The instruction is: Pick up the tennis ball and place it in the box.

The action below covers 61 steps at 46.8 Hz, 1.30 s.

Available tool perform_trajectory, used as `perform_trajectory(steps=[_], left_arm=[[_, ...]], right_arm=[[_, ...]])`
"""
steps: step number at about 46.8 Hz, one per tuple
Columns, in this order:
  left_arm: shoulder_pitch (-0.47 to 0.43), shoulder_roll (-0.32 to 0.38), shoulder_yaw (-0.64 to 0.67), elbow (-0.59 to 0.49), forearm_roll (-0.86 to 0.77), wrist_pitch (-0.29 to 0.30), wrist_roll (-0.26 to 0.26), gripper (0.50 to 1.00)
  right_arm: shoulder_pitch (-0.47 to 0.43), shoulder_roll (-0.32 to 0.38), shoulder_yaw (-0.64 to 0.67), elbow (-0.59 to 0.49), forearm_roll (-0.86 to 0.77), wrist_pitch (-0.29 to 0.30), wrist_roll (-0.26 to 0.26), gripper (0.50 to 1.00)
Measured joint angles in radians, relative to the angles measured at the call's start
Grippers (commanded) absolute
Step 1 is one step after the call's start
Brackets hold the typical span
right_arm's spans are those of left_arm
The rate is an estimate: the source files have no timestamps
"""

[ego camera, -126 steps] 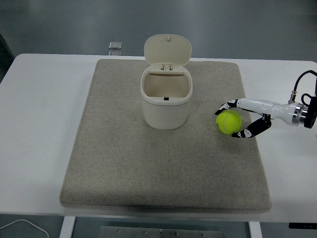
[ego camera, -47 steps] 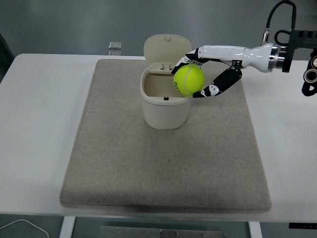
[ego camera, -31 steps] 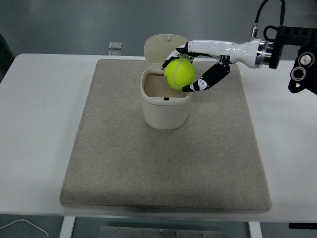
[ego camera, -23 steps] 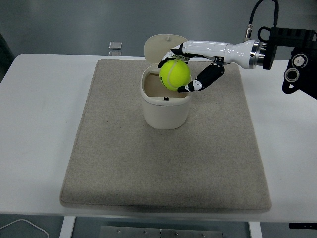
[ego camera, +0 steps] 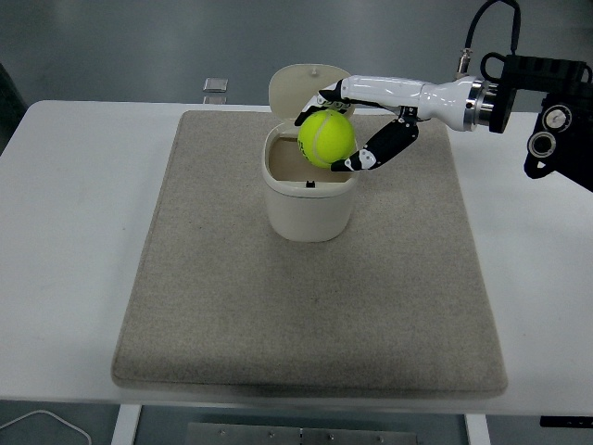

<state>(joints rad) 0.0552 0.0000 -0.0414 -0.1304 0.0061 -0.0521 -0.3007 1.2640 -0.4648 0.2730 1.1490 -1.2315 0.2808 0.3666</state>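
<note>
A yellow-green tennis ball (ego camera: 326,139) is held in my right hand (ego camera: 332,130), whose white and black fingers curl around it from above and below. The ball hangs just over the open mouth of the cream box (ego camera: 310,197), a small round bin that stands on the grey mat. Its hinged lid (ego camera: 301,88) is tipped up and back behind the ball. The right arm reaches in from the right edge, level across the mat. My left arm does not show.
The grey felt mat (ego camera: 306,306) covers most of the white table (ego camera: 74,232). A small clear object (ego camera: 215,85) lies beyond the mat at the table's far edge. A white cable (ego camera: 37,422) shows at the bottom left.
My right hand lifted the ball off the mat at the right and carried it up and left to over the box mouth. In the last half second it barely moved.
</note>
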Motion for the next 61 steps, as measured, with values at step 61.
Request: perform_trajectory(steps=[61], left_arm=[[0.000, 0.000, 0.000, 0.000, 0.000, 0.000, 0.000, 0.992]], right_arm=[[-0.005, -0.025, 0.006, 0.001, 0.099, 0.154, -0.008, 0.860]])
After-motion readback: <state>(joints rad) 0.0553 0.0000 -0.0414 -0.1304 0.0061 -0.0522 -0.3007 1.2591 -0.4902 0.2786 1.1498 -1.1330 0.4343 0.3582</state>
